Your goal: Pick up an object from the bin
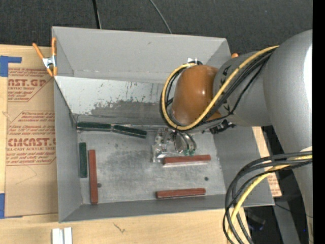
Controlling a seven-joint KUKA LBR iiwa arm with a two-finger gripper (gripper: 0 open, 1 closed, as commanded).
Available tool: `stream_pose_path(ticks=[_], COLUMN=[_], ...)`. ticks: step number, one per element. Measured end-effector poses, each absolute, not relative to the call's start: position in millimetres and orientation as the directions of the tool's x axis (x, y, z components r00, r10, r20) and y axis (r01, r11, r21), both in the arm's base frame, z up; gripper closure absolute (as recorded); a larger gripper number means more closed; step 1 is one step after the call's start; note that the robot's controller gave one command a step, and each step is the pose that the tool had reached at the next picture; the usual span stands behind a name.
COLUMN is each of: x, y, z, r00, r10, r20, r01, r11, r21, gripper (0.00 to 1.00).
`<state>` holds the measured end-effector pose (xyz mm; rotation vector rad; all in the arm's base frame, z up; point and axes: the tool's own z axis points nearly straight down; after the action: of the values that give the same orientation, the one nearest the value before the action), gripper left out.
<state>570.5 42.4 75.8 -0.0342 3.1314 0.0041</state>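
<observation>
Your gripper [171, 147] sits low in the bin [65, 105], just by the upper red-brown stick [186, 159] — nothing lifted yet, open or clamped you can't tell.

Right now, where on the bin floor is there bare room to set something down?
Widest bare patch: mid-floor, between the left red stick, the back green sticks and the gripper. A narrower strip runs between the middle red stick and the front red stick. Crowded: right by the gripper, and along the left wall beside the left green stick.
</observation>
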Motion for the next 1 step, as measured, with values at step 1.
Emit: stream_pose_path(ticks=[1], x=[570.5], y=[42.4], z=[75.7], r00=[-1.0], r10=[-0.022], r20=[-0.01], r01=[-0.022], r11=[1.0], r21=[0.003], gripper=[1.0])
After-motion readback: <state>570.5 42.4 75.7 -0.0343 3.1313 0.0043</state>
